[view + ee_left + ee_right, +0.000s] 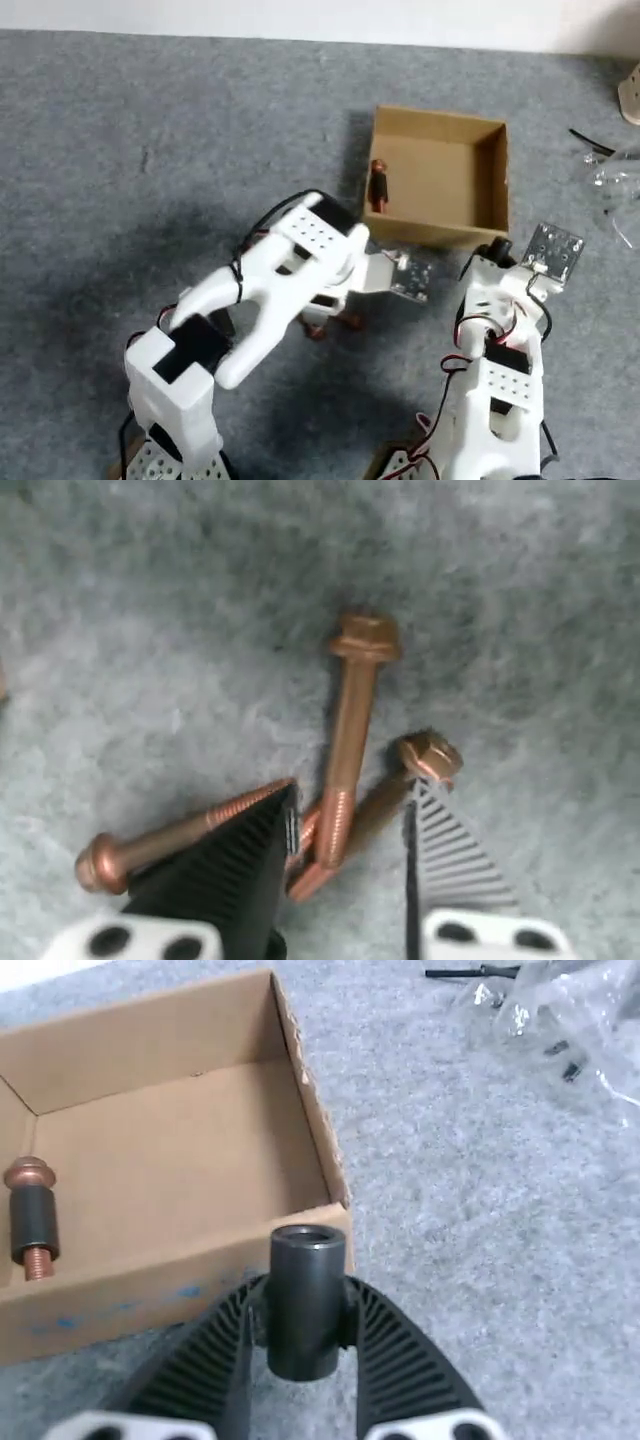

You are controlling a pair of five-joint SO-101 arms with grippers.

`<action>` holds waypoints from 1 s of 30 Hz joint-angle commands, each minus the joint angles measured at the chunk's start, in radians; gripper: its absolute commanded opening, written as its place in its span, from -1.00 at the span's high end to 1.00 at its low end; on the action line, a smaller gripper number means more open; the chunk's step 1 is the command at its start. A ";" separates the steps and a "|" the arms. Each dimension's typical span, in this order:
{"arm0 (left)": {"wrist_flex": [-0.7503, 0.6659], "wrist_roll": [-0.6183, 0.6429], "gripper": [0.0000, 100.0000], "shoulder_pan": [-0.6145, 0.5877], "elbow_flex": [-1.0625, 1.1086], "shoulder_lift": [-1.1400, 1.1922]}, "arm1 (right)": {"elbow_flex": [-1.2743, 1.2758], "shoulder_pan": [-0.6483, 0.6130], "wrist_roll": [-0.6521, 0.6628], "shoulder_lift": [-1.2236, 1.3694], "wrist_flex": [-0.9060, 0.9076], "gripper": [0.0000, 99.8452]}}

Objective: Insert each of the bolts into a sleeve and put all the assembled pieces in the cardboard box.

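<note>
A clear plastic bag is lying by the table's right edge, well apart from the cardboard box. The box is sitting toward the far edge, holding one assembled piece. The right tool is clamping one dark sleeve just beside the box's near wall. The left tool is standing apart over three bolts - crossing one another - near the table's middle.

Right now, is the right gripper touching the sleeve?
Touching. The right wrist view shows the right gripper shut on the sleeve. Both fingers press against its sides, with no gap on either side.
</note>
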 commanded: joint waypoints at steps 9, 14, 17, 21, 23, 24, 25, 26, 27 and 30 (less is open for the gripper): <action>-0.071 0.055 0.64 0.097 -0.008 0.021 | -0.007 0.012 -0.009 -0.022 -0.036 0.99; -0.127 0.080 0.64 0.120 -0.013 0.101 | -0.005 0.010 -0.008 -0.025 -0.036 0.99; -0.138 0.118 0.64 0.127 -0.027 0.140 | -0.005 0.010 -0.008 -0.025 -0.036 0.99; -0.133 0.135 0.68 0.125 -0.041 0.151 | -0.005 0.010 -0.008 -0.025 -0.036 0.99; -0.133 0.140 0.82 0.125 -0.038 0.151 | -0.005 0.010 -0.008 -0.024 -0.036 0.99; -0.133 0.140 0.93 0.125 -0.036 0.153 | -0.005 0.010 -0.008 -0.024 -0.036 0.99; -0.133 0.140 1.00 0.125 -0.036 0.153 | -0.005 0.010 -0.008 -0.022 -0.036 0.99; -0.133 0.140 0.98 0.125 -0.035 0.153 | -0.005 0.010 -0.008 -0.022 -0.038 0.99; -0.133 0.140 0.96 0.125 -0.033 0.154 | -0.005 0.010 -0.006 -0.021 -0.038 0.99; -0.133 0.140 0.99 0.125 -0.033 0.154 | -0.005 0.010 -0.006 -0.021 -0.038 0.99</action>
